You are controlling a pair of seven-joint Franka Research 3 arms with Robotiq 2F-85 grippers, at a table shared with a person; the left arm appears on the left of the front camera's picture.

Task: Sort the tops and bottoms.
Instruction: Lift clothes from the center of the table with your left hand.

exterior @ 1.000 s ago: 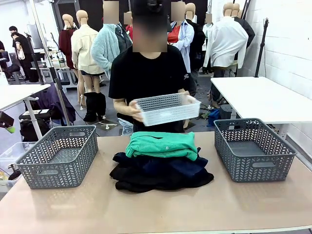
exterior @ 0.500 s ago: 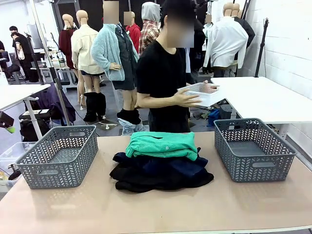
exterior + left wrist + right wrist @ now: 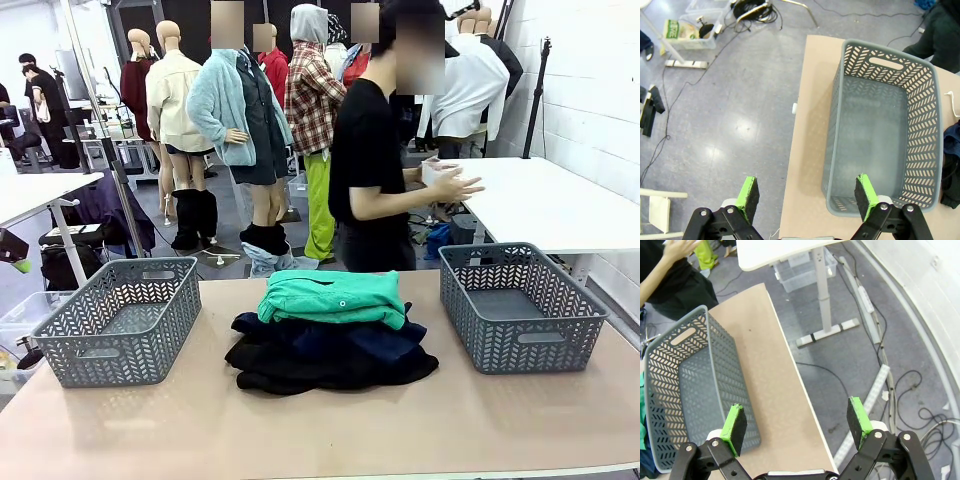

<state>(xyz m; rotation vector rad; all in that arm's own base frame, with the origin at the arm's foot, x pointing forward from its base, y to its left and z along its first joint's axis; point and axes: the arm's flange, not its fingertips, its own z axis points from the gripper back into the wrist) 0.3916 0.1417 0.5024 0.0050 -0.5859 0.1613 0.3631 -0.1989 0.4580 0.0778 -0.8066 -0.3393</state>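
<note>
Left pincer [image 3: 807, 194] hangs wide open, nothing between its green pads, above the surface's [image 3: 807, 125] edge: one pad over the floor [image 3: 730, 110], the other over the near rim of the left basket [image 3: 836, 130]. Right pincer [image 3: 796, 424] is likewise spread wide and holds nothing, one pad above the corner of the right basket [image 3: 670, 370], the other out over the floor beside the surface.

From the front, the clothes sit in one pile at the middle of the surface, between the two grey baskets and apart from both. A black cloth [image 3: 330, 374] lies at the bottom, the navy shirt [image 3: 372, 340] is folded on it, and the green shirt [image 3: 333, 297] rests on top, toward the far side of the pile.

Beyond the far edge, a person [image 3: 368, 170] in a black T-shirt stands side-on, facing the white table [image 3: 550, 200] behind the right basket, both hands [image 3: 455, 185] raised at its corner around something white that is too small to make out.
</note>
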